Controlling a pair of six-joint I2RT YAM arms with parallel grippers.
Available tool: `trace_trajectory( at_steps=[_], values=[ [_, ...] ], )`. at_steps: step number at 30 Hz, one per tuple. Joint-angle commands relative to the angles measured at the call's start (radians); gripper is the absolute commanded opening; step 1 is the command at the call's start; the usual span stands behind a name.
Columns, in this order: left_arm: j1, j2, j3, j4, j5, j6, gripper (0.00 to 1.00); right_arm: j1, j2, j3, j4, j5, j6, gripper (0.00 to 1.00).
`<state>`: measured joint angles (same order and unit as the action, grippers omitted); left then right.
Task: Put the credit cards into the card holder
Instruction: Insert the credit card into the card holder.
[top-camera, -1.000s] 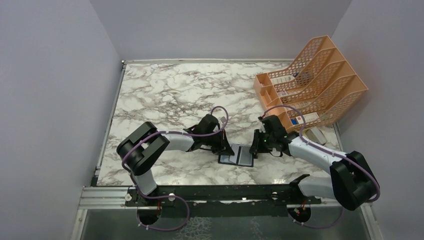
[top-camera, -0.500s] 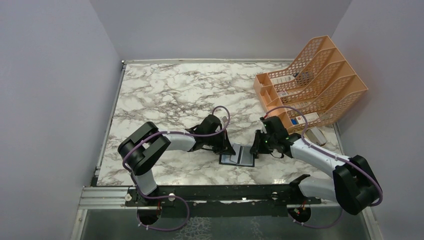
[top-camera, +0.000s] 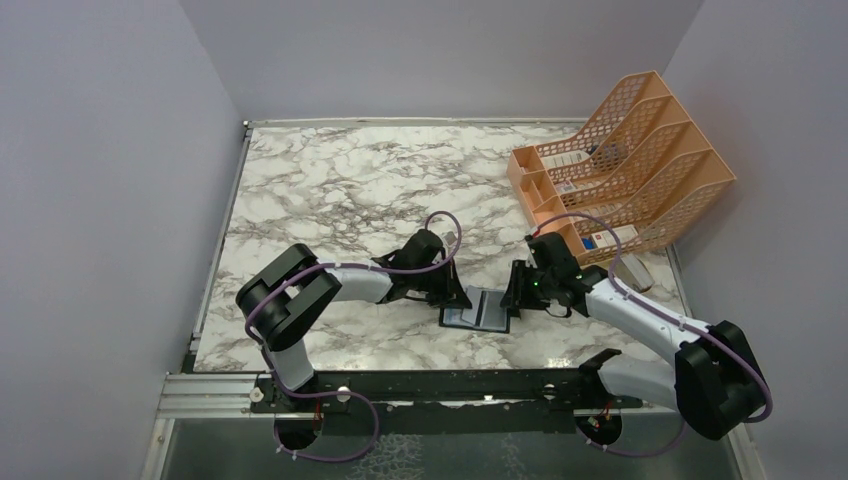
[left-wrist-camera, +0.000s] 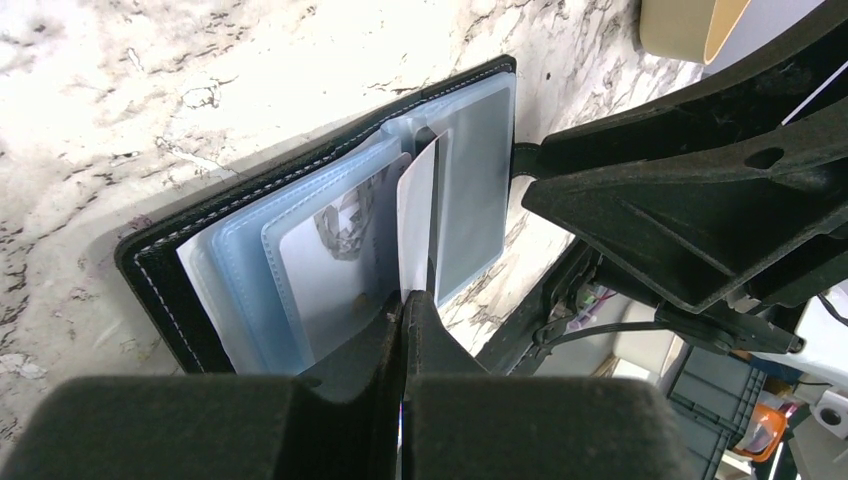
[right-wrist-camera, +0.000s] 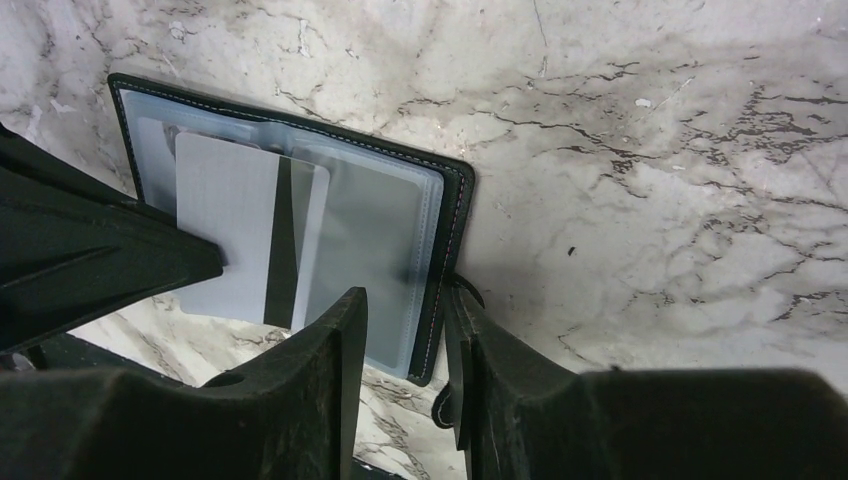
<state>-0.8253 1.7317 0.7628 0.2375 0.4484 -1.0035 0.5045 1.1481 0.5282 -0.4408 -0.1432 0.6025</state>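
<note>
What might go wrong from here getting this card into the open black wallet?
The left gripper pinches the whitish plastic card by one edge; pushed, it may twist or miss a clear plastic sleeve. The right gripper stands open around the edge of the black folding card holder, so the holder may slide.

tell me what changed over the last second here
The right arm swung its elbow out to the right; the right fingers kept to the holder's right edge and stand apart around it. The left fingers edged slightly toward the holder, still pinching the card. The holder slid slightly right; the rack stayed put.
</note>
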Motion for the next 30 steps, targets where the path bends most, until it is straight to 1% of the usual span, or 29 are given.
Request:
trace_trajectory(
  at_steps=[1,8,16,24,30],
  values=[
    [-0.002,0.005,-0.011,0.005,-0.096,0.03,0.0,0.006,0.002,0.006,-0.026,0.023,0.017,0.34],
    [-0.003,0.011,-0.018,0.017,-0.103,0.034,0.0,0.006,0.016,-0.027,0.022,-0.027,0.036,0.27],
    [-0.006,0.013,-0.027,0.041,-0.118,0.04,0.0,0.007,0.02,-0.064,0.066,-0.052,0.071,0.21],
    [-0.021,0.025,-0.034,0.074,-0.119,0.029,0.0,0.007,-0.011,-0.123,0.134,-0.087,0.132,0.15],
    [-0.045,0.031,-0.041,0.106,-0.136,0.006,0.0,0.007,-0.024,-0.139,0.149,-0.09,0.154,0.13]
  ],
)
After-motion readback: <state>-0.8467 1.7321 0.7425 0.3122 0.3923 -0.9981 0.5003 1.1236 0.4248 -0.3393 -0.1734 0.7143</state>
